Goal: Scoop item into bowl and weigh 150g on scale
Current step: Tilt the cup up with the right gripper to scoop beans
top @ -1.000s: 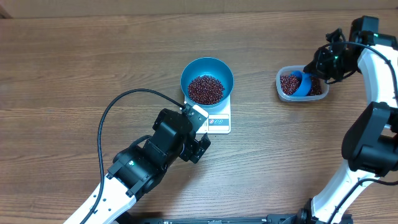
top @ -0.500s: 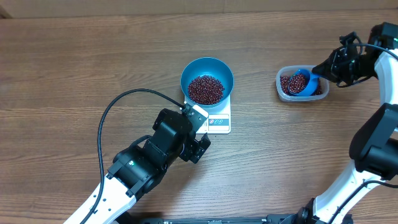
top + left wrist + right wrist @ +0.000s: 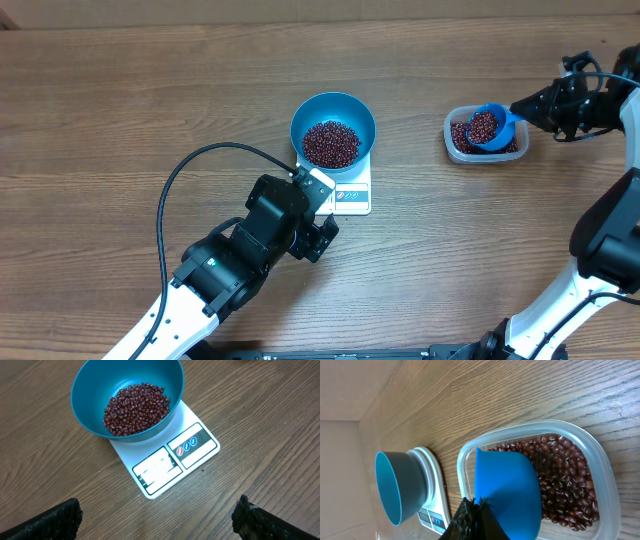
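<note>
Bench (image 3: pixel 120 90): wood-grain. Left end effector (image 3: pixel 160 527): fingers spread wide, holding nothing. Scale (image 3: pixel 352 193): just ahead of it, carrying the bowl (image 3: pixel 305 112) of beans (image 3: pixel 331 144). Right end effector (image 3: pixel 530 105): pinching the handle of the bean-filled scoop (image 3: pixel 500 138), over the tub (image 3: pixel 452 145).

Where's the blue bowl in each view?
Overhead: bowl top centre, on the scale.
Left wrist: bowl upper left, on the scale's far end.
Right wrist: bowl lower left, side-on, opening facing left.
Shared landmark: the white scale under it.
</note>
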